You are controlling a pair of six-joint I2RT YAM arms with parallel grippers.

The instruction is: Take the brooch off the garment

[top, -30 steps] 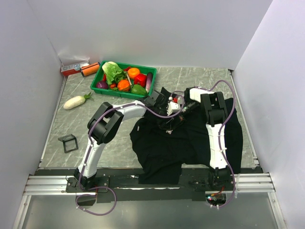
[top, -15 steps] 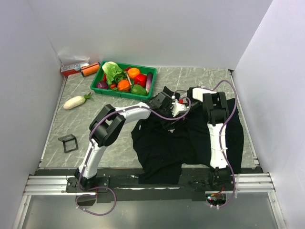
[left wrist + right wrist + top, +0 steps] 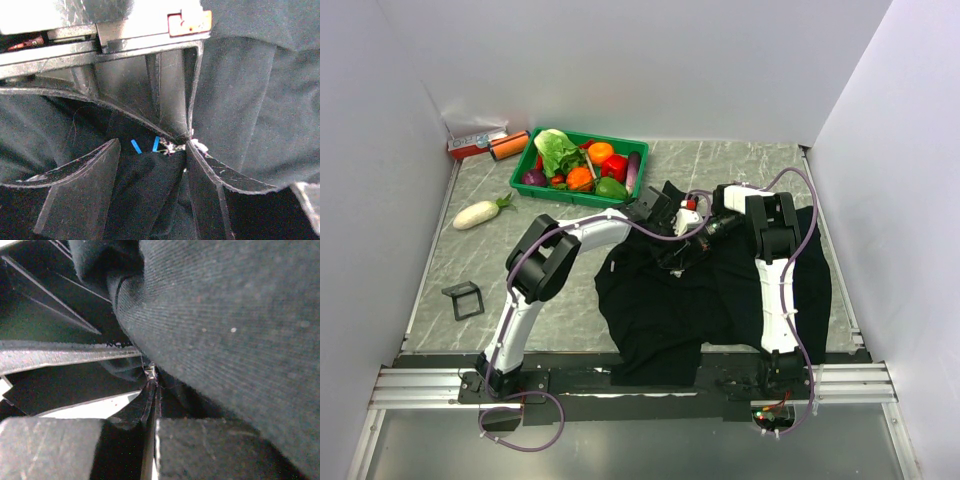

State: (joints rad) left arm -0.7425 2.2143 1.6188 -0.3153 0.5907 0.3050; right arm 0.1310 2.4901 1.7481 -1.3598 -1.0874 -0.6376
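The black garment [image 3: 660, 310] lies crumpled on the right half of the table. Both grippers meet over its upper edge. My left gripper [image 3: 670, 225] is open, and a fold of the garment [image 3: 145, 190] lies loose between its fingers [image 3: 85, 185]. Facing it, my right gripper [image 3: 186, 136] is shut, and the tiny sparkly brooch [image 3: 171, 147] sits right at its tips. In the right wrist view a small glint of the brooch [image 3: 150, 371] shows at the pinched tips of my right gripper [image 3: 152, 379], with the garment [image 3: 240, 315] bulging close beside it.
A green tray [image 3: 525, 163] of vegetables stands at the back left, with a white radish [image 3: 480, 213] and an orange can [image 3: 508, 146] near it. A small black frame [image 3: 463, 299] lies at the left. White walls close in the table on three sides.
My left gripper swung slightly toward the right gripper, then back left. Its jaws have widened a touch. The right gripper has stayed shut in place.
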